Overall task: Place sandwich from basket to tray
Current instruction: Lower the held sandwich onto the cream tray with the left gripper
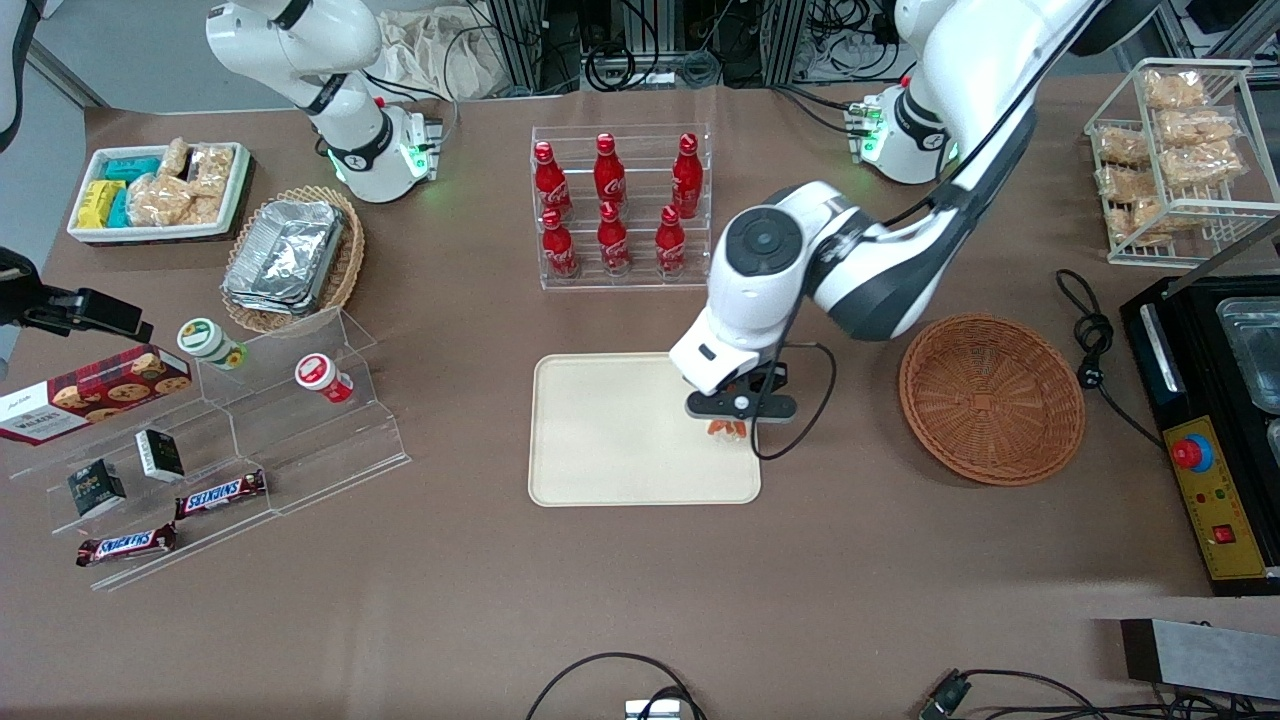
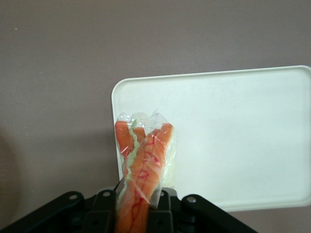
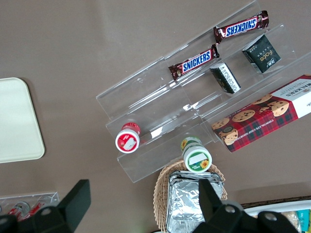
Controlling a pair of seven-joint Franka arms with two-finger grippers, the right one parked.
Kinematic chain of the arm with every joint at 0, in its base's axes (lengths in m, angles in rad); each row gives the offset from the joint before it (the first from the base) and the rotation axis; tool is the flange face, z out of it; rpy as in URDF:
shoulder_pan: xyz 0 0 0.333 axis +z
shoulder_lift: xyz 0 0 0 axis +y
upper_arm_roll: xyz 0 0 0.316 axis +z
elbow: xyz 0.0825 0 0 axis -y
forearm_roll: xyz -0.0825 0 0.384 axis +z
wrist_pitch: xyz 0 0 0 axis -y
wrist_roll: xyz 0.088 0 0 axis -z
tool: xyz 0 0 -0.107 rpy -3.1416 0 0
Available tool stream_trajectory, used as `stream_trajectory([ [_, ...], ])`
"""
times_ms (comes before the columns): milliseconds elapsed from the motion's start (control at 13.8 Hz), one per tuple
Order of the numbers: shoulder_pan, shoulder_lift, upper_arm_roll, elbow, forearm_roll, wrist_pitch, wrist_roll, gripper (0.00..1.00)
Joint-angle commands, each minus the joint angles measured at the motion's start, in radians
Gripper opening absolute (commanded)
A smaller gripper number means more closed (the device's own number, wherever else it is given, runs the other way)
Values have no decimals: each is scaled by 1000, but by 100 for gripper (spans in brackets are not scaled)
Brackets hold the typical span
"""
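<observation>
- Here, one sandwich (image 2: 143,165), wrapped in clear film, is gripped between the closed fingers (image 2: 104,206) of the gripper (image 1: 728,428), above the tray's (image 1: 620,440) edge toward the working arm's end of the desk (image 1: 640,600).
- One tray is seen, bare; one reddish-brown basket (image 1: 990,395) lies beside it toward the working arm's end, with nothing in it.
- Six red bottles (image 1: 612,200) are counted in a clear rack, farther from the front camera than the tray.
- A black cable (image 1: 815,400) is looped between tray and basket.
</observation>
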Motion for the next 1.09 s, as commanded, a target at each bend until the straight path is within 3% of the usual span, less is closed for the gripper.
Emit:
stream_trajectory([
  [0, -38, 104, 4, 51, 111, 35, -103, 6],
  [1018, -90, 250, 7, 55, 238, 73, -172, 7],
])
